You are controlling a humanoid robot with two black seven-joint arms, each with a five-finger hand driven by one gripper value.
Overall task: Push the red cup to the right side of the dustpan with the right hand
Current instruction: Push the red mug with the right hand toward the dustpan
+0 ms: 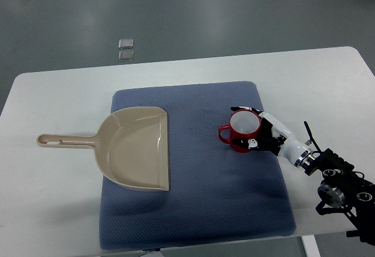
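A red cup (pixel 241 130) with a white inside stands upright on the blue mat (pixel 199 192), its handle pointing left. My right hand (pixel 262 135) comes in from the lower right and presses against the cup's right side, fingers curled around its wall. The beige dustpan (pixel 133 147) lies on the left part of the mat, its handle reaching left over the white table and its open mouth facing right. About 90 pixels of bare mat separate the cup from the dustpan's edge. The left arm does not show.
The white table (pixel 53 198) carries the mat. Its right edge shows only at the upper right of the picture. Two small clear squares (pixel 125 50) lie on the grey floor beyond the table's far edge.
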